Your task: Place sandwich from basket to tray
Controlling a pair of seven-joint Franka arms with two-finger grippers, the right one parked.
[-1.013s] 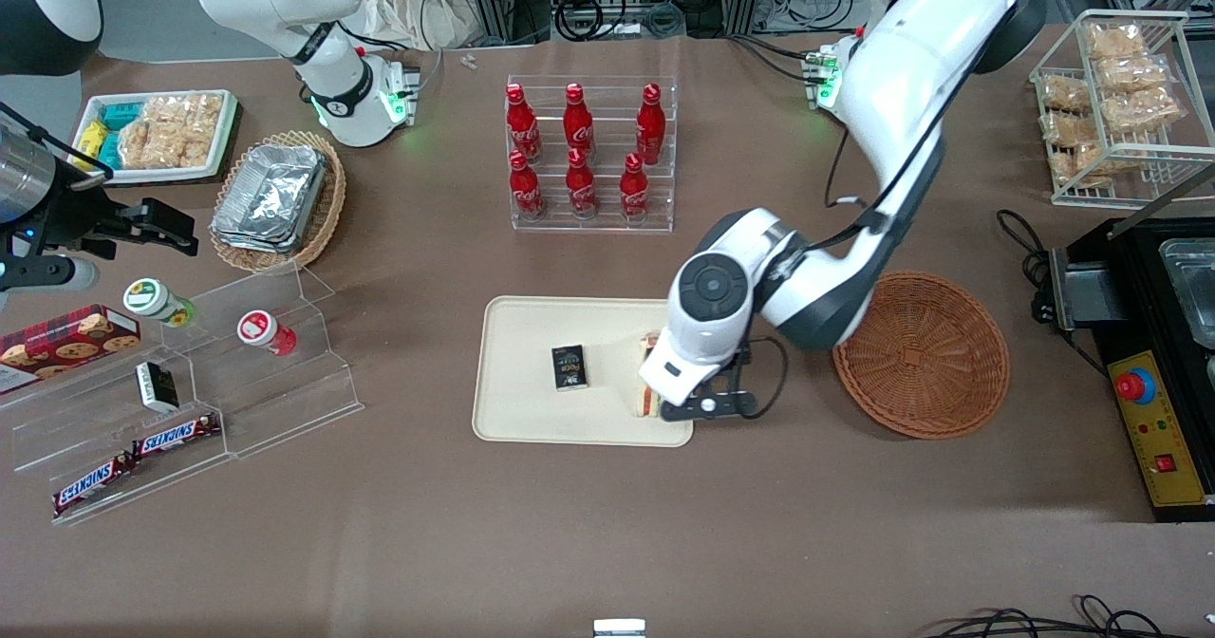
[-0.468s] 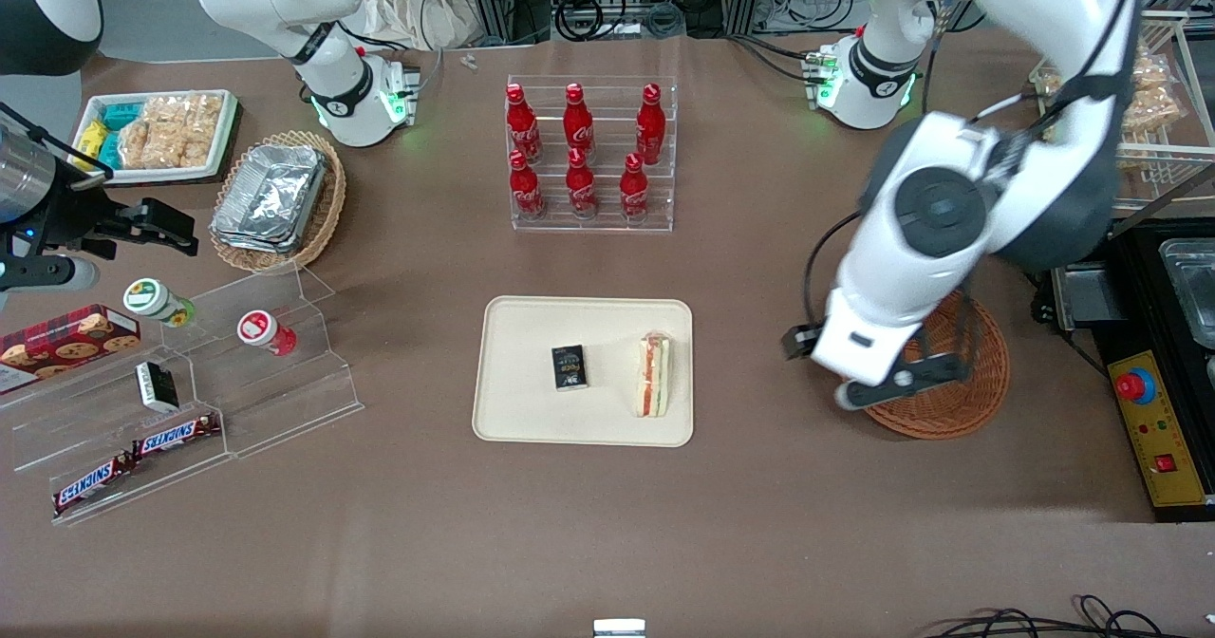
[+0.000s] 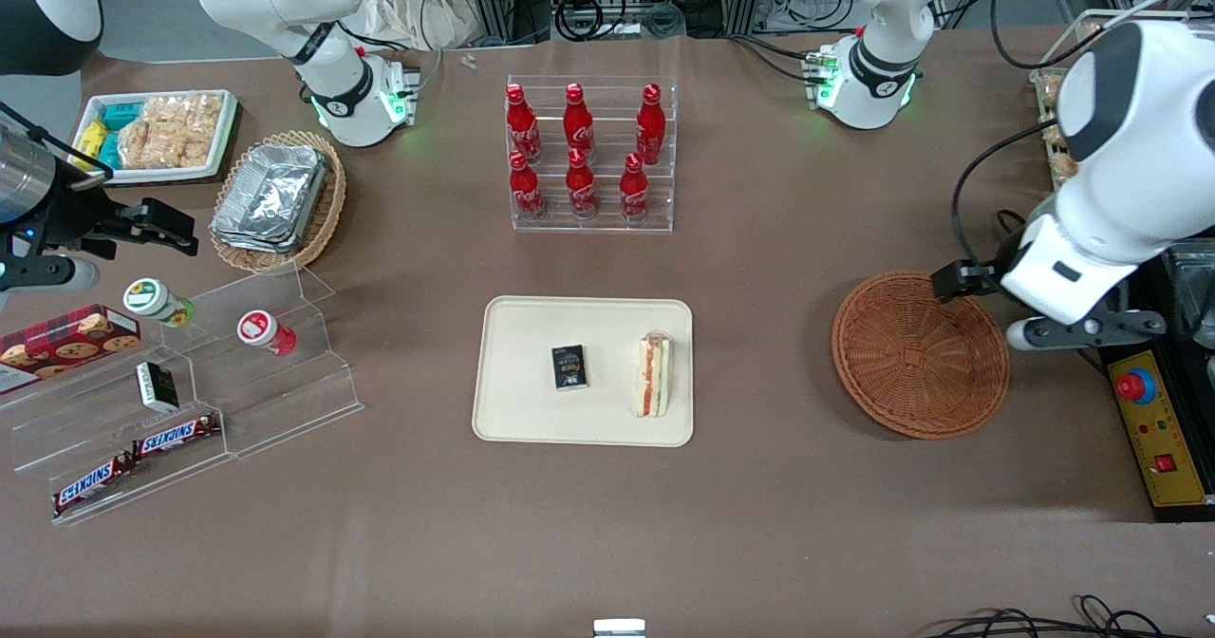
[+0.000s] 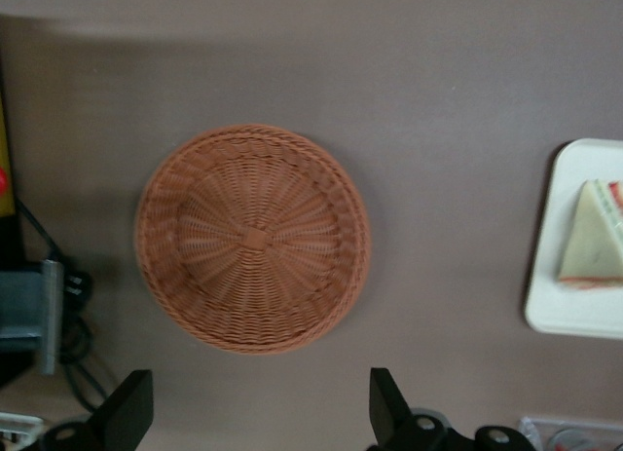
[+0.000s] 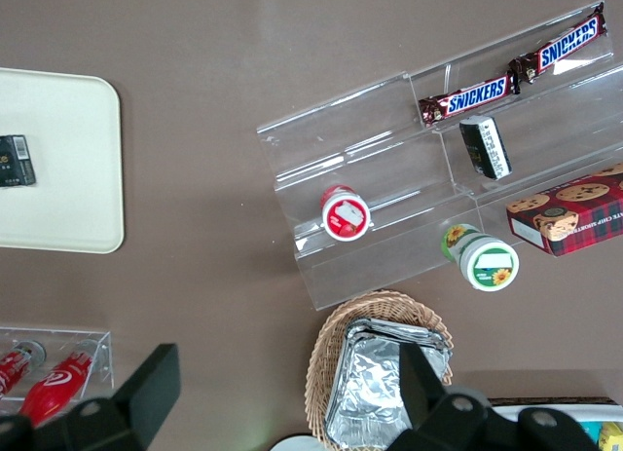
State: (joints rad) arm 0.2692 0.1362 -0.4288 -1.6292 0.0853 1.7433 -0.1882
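The sandwich lies on the cream tray, at the tray's end nearest the basket, with its striped cut edge facing up. It also shows in the left wrist view as a pale wedge on the tray's corner. The reddish-brown basket holds nothing. My left gripper hangs high beside the basket, toward the working arm's end of the table. It is open wide and holds nothing.
A small black box lies in the middle of the tray. A rack of red bottles stands farther from the camera than the tray. A control box with a red button and a wire snack rack flank the gripper.
The gripper let go of the sandwich on the tray. The arm then swung away over the basket to the working arm's end of the table, rising as it went.
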